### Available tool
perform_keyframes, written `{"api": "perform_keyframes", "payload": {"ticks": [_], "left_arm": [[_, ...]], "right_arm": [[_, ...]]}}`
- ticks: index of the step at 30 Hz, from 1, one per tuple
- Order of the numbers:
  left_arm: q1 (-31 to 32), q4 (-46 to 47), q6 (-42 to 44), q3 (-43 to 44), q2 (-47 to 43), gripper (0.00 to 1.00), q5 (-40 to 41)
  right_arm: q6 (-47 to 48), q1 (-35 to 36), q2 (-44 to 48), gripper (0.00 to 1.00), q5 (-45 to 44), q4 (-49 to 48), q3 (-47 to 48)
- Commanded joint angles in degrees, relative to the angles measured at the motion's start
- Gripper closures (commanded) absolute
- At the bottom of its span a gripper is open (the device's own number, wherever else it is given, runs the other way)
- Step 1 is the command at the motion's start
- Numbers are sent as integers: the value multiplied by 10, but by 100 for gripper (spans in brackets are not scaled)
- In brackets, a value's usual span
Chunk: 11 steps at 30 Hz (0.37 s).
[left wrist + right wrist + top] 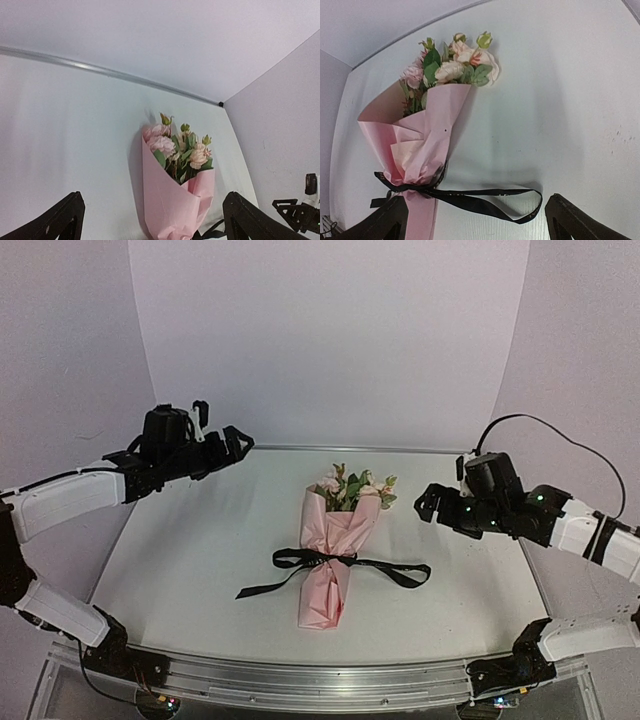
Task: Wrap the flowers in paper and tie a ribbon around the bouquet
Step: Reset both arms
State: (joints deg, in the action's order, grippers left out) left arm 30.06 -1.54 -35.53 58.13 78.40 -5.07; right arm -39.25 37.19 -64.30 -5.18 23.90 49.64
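Note:
The bouquet [328,560] lies in the middle of the table, blossoms pointing to the back. Its flowers [355,488] are pale pink and cream with green leaves and stick out of the pink paper [322,600] cone. The black ribbon [395,571] is tied round the cone's waist, its ends trailing left and right on the table. My left gripper [222,432] hovers open at the back left, well clear of the bouquet. My right gripper [430,503] hangs open to the right of the flowers. The right wrist view shows the ribbon [485,197] looping near the open fingers [580,222], not touching them.
The white table [180,560] is enclosed by pale backdrop walls at the back and sides. A metal rail [320,678] runs along the near edge between the arm bases. A black cable [560,430] arcs above the right arm.

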Motion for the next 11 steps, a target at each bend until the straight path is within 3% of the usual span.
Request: {"api": "perform_keyframes", "payload": {"ticks": [1,11], "left_arm": [[3,-48,27,58,-37,0,79],[3,-80,38,78,-50,0,101]], "right_arm": [[27,1,32,2,-55,25,36],[55,1,64,2,-82,41,53]]}}
